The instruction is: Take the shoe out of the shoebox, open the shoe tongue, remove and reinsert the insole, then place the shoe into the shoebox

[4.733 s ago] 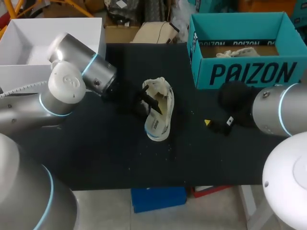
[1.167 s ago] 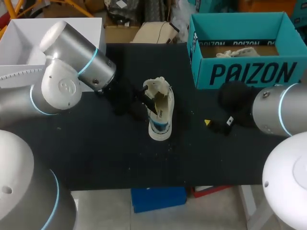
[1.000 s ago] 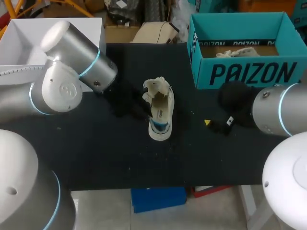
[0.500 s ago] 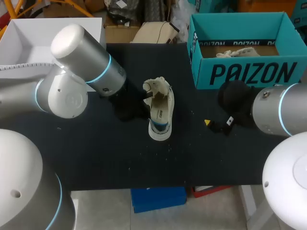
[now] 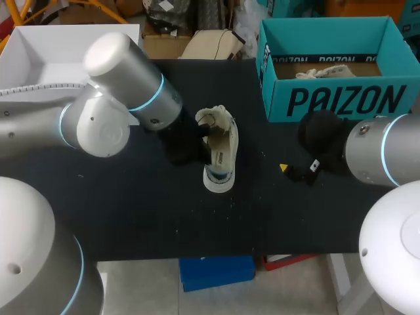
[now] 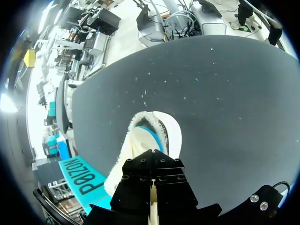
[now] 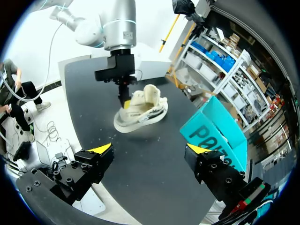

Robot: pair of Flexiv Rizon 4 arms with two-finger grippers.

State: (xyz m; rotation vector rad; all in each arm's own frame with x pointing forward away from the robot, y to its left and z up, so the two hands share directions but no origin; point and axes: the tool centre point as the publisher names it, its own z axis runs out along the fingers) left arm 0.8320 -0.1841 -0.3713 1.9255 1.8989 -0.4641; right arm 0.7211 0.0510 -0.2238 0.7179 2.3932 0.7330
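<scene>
A cream shoe (image 5: 222, 147) stands on its sole mid-table, its blue-lined inside (image 6: 149, 136) facing up. My left gripper (image 6: 152, 157) is shut, with its yellow tips (image 7: 124, 99) pressed at the edge of the shoe's (image 7: 143, 110) opening. Whether anything thin is pinched between them is hidden. The teal shoebox (image 5: 335, 98) stands open at the back right, also in the right wrist view (image 7: 213, 133). My right gripper (image 5: 292, 172) hangs to the right of the shoe, in front of the box. It (image 7: 149, 150) is open wide and holds nothing.
A white open box (image 5: 39, 59) sits at the back left corner. Pale laces or another shoe (image 5: 325, 71) show inside the teal box. Bare black tabletop (image 5: 164, 216) lies in front of the shoe.
My left arm has swung right, toward the shoe, and its gripper has closed at the shoe's opening. The shoe barely shifted. The right arm kept still.
</scene>
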